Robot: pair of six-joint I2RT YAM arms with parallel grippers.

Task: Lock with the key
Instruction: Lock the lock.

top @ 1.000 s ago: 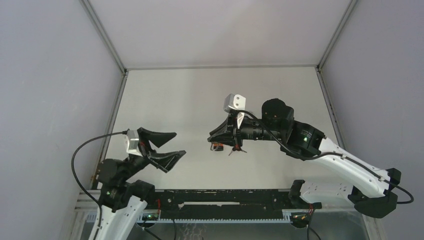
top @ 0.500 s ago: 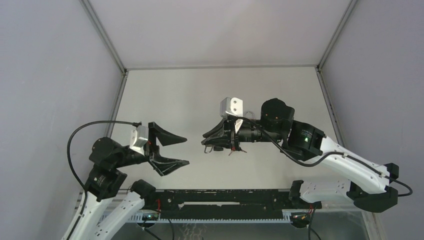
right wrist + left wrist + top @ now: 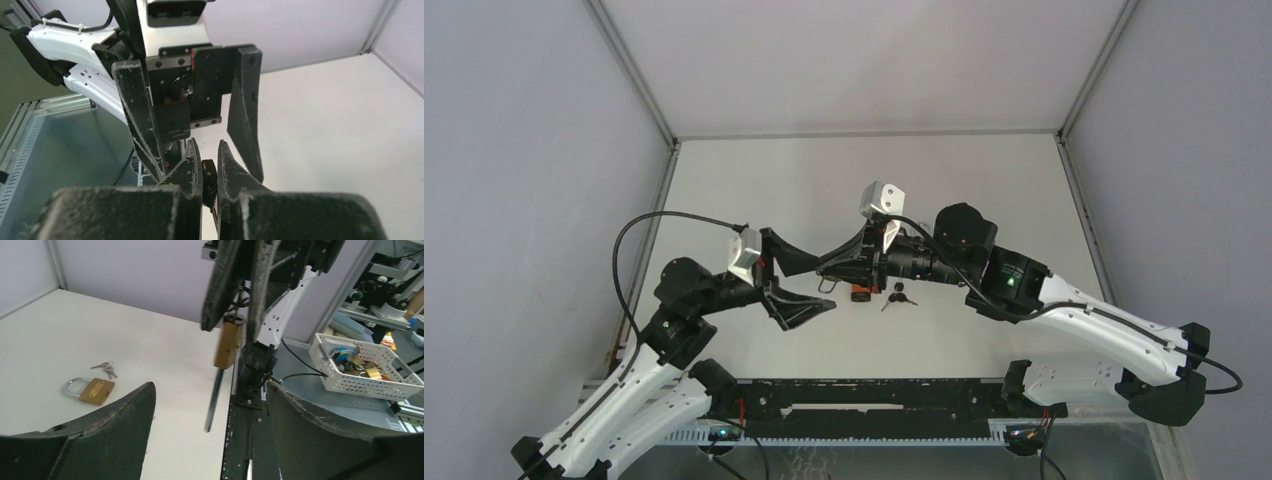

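Two robot arms meet over the middle of a white table [image 3: 150,355]. L arm reaches in from the near left. The left gripper [image 3: 822,284] has its jaws spread wide with nothing between them, and it points at the R arm's fingers. The right gripper [image 3: 207,147] comes in from the right with jaws narrow, nearly closed. It pinches the key stuck in a hanging padlock [image 3: 227,342], a brass body dangling upside down above the table. A second padlock [image 3: 92,390], brass w/ a silver shackle, lies flat on the table's near half, about centre, below the grippers. A small bunch of keys [image 3: 106,369] lies just beside it, not touching. Off the table, past its near edge, sits a white mesh basket [image 3: 360,382] of oddments.
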